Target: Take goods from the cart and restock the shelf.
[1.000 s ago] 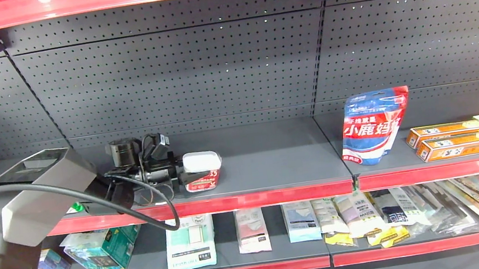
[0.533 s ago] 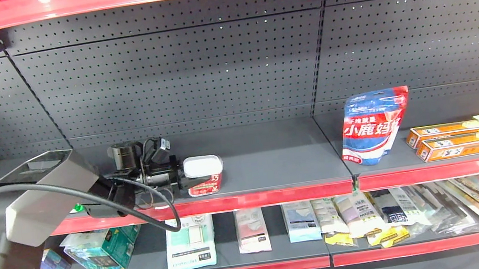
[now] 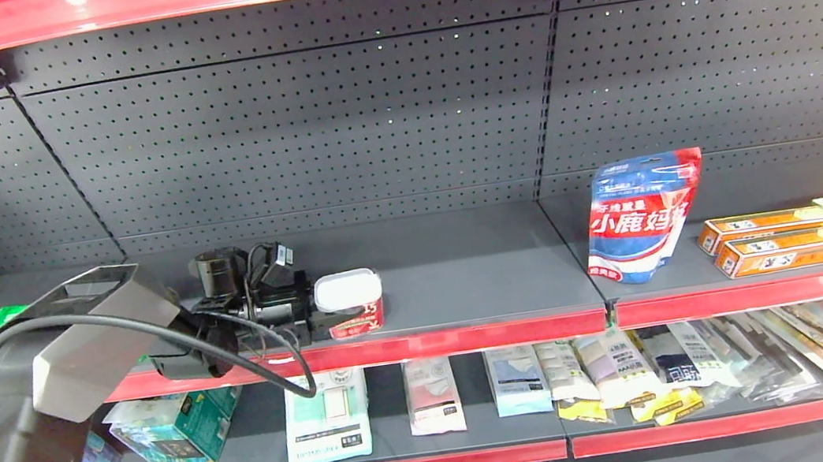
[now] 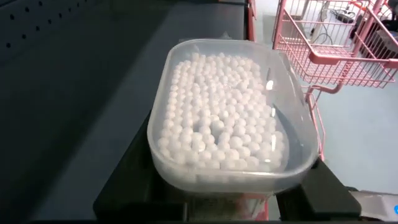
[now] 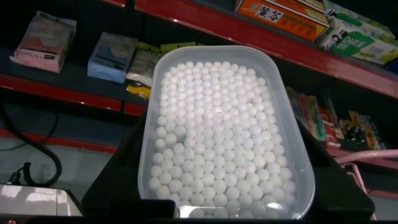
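Grey pegboard backs the shelf [image 3: 459,288], whose boards carry red front strips. At left of centre in the head view, the left gripper [image 3: 329,317] is clamped on a red-labelled tub [image 3: 349,301] with a white lid. The tub sits upright near the front edge of the middle board, and whether its base touches the board I cannot tell. From the left wrist, that tub shows full of small white beads, with a pink cart [image 4: 339,43] in the upper right of the frame. At centre of the right wrist view, the right gripper [image 5: 230,205] grips a second tub [image 5: 221,124] of the same beads by its sides. Right of centre on the middle board stands a blue-and-red pouch [image 3: 644,216], with orange boxes [image 3: 778,240] beside it at the right edge. Flat packets [image 3: 433,395] lie along the lower board.
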### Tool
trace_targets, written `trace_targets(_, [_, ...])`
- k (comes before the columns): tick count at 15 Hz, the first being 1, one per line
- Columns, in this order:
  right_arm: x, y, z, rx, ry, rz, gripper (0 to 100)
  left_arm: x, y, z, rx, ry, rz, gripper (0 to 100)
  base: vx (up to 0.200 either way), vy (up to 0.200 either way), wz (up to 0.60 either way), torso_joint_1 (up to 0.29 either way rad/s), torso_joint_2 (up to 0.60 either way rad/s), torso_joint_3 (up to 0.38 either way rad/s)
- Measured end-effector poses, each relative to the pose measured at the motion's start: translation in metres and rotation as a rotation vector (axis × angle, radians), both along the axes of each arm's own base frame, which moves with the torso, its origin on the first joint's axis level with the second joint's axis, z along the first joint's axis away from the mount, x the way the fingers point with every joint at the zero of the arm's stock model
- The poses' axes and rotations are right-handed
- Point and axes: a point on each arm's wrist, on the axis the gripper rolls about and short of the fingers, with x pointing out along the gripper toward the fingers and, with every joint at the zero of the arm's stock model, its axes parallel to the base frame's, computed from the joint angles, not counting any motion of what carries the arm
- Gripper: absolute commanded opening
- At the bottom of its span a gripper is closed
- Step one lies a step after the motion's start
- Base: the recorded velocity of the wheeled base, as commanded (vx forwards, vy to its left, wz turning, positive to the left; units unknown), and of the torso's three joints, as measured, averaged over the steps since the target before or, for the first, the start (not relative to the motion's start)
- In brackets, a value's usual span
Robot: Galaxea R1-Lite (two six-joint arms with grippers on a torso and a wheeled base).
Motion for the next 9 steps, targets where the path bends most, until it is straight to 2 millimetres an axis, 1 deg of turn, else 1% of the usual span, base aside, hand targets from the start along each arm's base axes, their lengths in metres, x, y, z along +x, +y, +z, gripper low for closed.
trace_targets(3, [0.001, 0.0, 0.0, 0.001, 0.008, 0.0, 0, 0.003, 0.001, -0.008, -0.01, 0.053, -0.003, 0, 0.0, 0.0, 0.0, 0.0, 0.0, 0.0])
trace_targets(9, [0.002, 0.0, 0.0, 0.002, 0.019, 0.0, 0, 0.012, 0.001, 0.0, -0.032, 0.069, -0.029, 0, 0.0, 0.0, 0.0, 0.0, 0.0, 0.0])
